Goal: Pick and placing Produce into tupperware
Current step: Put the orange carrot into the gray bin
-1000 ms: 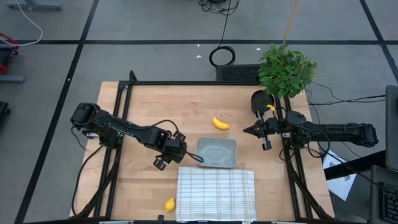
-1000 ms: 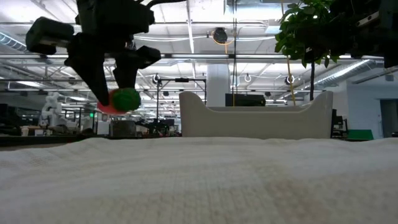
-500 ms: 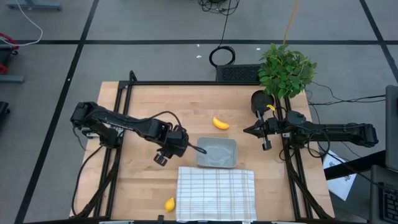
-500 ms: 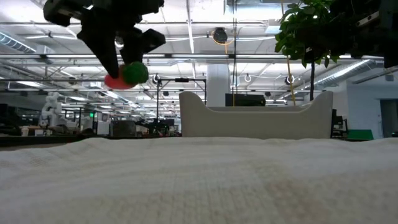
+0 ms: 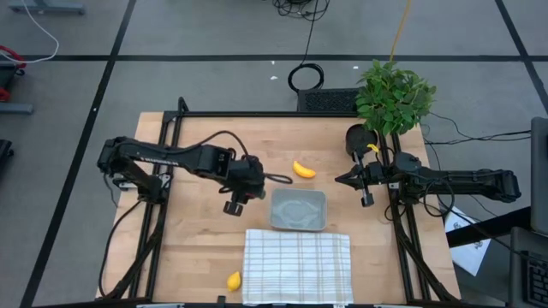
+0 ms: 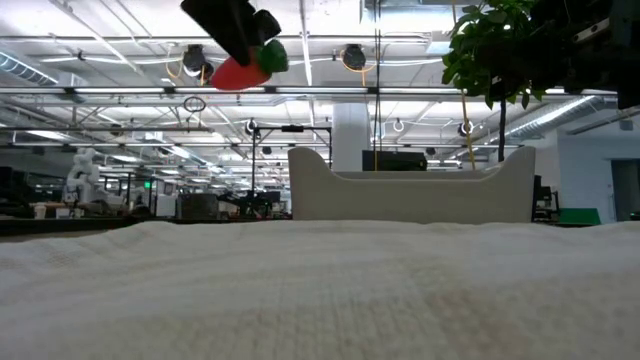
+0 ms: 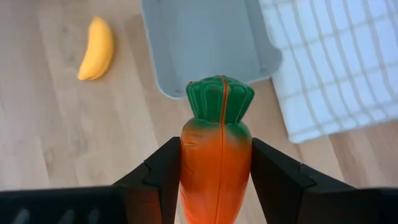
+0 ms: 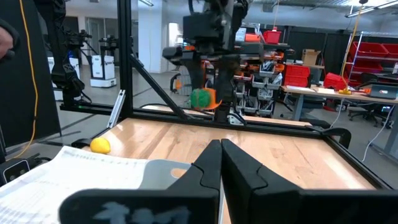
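Observation:
My left gripper (image 5: 259, 179) hovers above the table just left of the tupperware (image 5: 299, 210), a shallow grey rounded-square tub, and holds the orange carrot (image 7: 216, 155) with a green top. In the low view the carrot (image 6: 245, 66) hangs high above the tub (image 6: 410, 190). The yellow banana (image 5: 303, 169) lies on the wood beyond the tub. A small yellow lemon-like piece (image 5: 233, 281) rests near the table's front edge. My right gripper (image 5: 341, 180) waits shut at the table's right side. My left gripper pinches the carrot's orange body (image 7: 214, 171) between its two fingers (image 7: 166, 171), one on each flank. The fingers lie across the carrot, and its green top (image 7: 220, 98) sticks out to one side. The carrot is lifted clear of the table.
A white checked cloth (image 5: 298, 265) lies in front of the tub, near the table's front edge. A leafy potted plant (image 5: 392, 96) stands at the far right corner. Bare wood stretches left of the tub.
My left gripper has climbed well above the table and moved toward the far edge and right, carrying the carrot with it. It has kept hold of the carrot throughout.

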Robot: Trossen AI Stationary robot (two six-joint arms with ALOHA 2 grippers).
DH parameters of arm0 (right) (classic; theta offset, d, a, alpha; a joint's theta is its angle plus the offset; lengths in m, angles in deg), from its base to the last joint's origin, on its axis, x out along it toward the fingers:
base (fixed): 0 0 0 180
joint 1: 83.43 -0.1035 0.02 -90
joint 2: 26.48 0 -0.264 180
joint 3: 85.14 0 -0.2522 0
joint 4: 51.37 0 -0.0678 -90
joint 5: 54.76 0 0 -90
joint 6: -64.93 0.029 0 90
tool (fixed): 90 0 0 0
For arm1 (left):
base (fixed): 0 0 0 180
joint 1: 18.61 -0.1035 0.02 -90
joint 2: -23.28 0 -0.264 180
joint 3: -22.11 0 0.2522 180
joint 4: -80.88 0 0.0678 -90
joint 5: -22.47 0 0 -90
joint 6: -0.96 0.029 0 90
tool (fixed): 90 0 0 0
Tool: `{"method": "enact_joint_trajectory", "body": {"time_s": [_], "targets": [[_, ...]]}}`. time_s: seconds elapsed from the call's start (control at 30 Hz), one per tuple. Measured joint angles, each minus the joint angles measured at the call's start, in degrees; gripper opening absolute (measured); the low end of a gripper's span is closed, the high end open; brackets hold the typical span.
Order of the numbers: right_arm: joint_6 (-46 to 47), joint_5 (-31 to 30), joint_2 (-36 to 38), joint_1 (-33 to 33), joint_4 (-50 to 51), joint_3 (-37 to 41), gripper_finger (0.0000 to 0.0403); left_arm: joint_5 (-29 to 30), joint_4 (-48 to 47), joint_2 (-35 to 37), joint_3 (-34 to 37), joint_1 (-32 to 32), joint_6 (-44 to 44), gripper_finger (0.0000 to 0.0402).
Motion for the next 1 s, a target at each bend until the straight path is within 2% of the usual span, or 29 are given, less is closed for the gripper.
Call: {"method": "enact_joint_trajectory", "body": {"time_s": [0.27,0.4,1.0], "targets": [[-0.02,0.00,-0.02,-0.02,0.02,0.00,0.0000,0.00,4.74,-0.02,-1.30,-2.31,-6.63,0.0163],[-0.02,0.00,0.00,-0.01,0.01,0.00,0.0000,-2.07,6.86,-0.02,-1.30,-3.17,-11.09,0.0163],[-0.02,-0.01,0.00,0.00,0.02,0.00,0.0000,-2.31,10.75,-0.40,-1.30,-3.20,-11.88,0.0163]]}}
